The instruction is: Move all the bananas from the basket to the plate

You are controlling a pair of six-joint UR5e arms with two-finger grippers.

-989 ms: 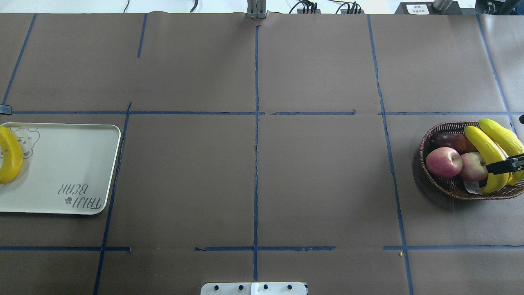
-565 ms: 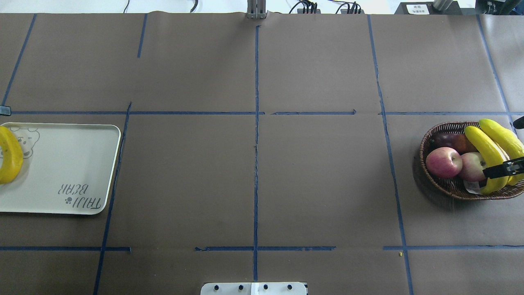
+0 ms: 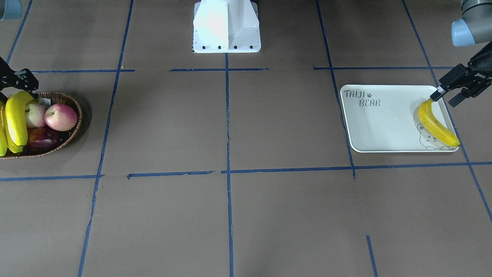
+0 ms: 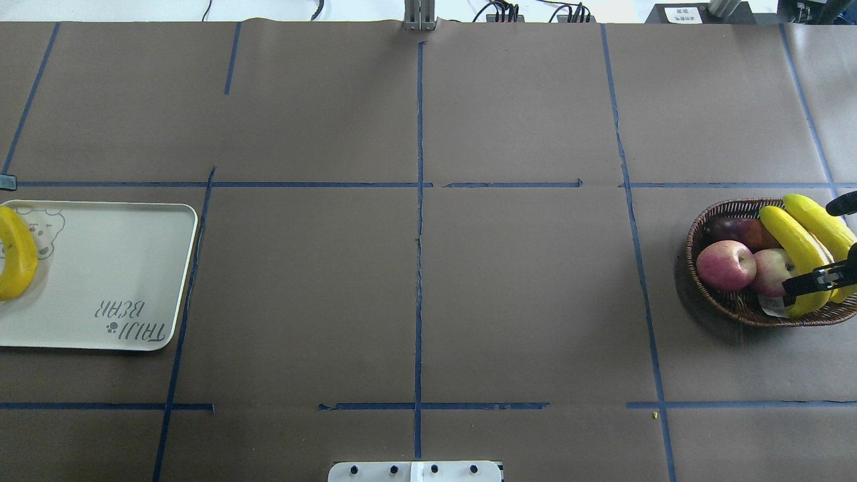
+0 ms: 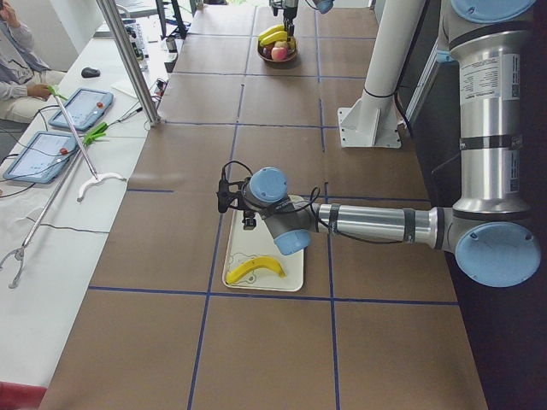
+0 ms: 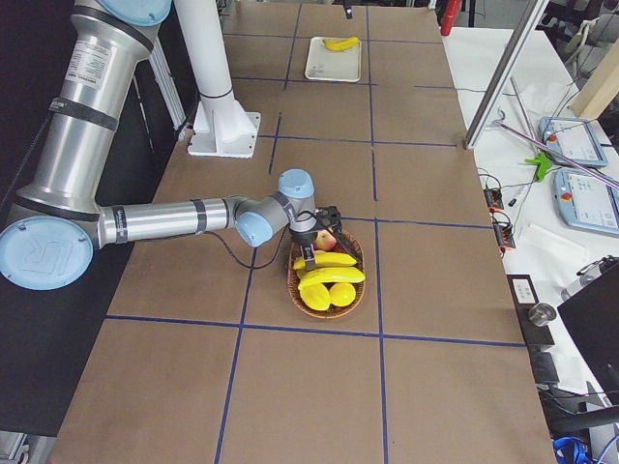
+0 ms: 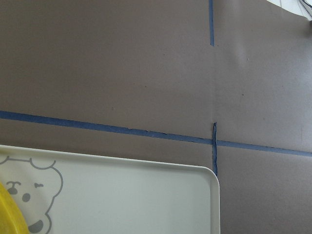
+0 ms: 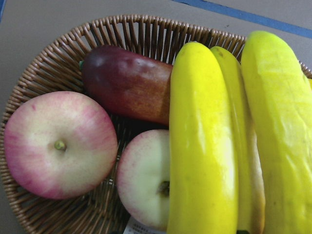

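bench [image 4: 522, 288]: brown paper, blue tape grid
plate [image 3: 384, 123]: flat at the robot's left end, well apart from the basket
basket [image 4: 736, 304]: at the robot's right end, full of fruit
banana on the plate [image 3: 436, 123]: one, lying along the outer short edge, partly over the bear drawing
bananas in the basket [image 8: 200, 146]: two smooth ones side by side, touching, lying on top of the other fruit; a bumpier yellow fruit [image 8: 282, 136] pressed against them on the outer side
two apples [image 8: 58, 146] and a dark red fruit [image 8: 126, 83] beside them in the basket
right gripper [image 4: 819, 281]: over the basket bananas, fingers spread, pinching nothing
left gripper [image 3: 445, 98]: high above the plate's corner and the plate banana's tip, fingers spread, holding nothing
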